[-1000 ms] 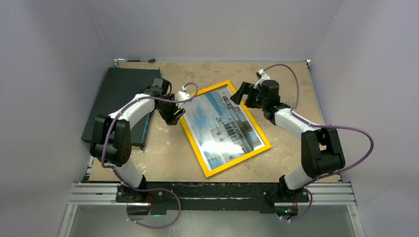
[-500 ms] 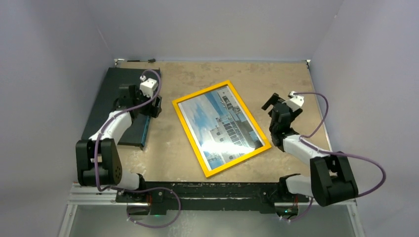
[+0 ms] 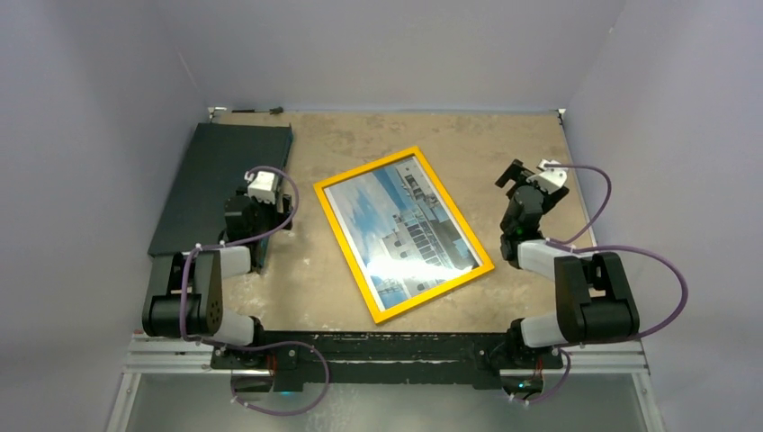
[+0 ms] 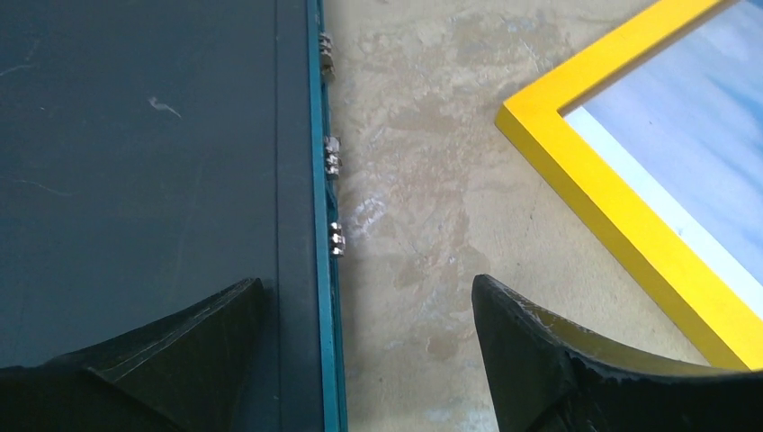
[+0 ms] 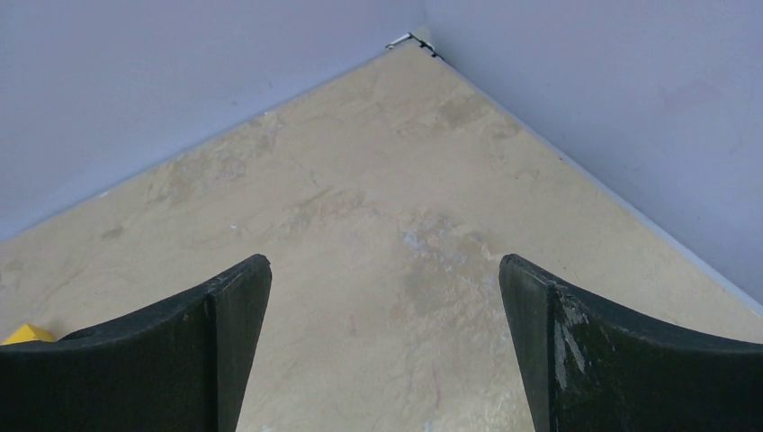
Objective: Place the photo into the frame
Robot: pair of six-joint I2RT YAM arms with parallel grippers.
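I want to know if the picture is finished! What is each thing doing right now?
photo: inside the frame, face up.
frame: lying flat on the table, holding the photo.
dark slab: lying flat at the left side.
left pincer: open, empty.
right pincer: open, empty.

frame: yel-orange border | photo: blue sky, wht cloud streaks, wht-gry bldg | slab @ 9 o'clock of frame: dk gry-blk, teal edge | table: mottled beige | walls: pale lavender-gry
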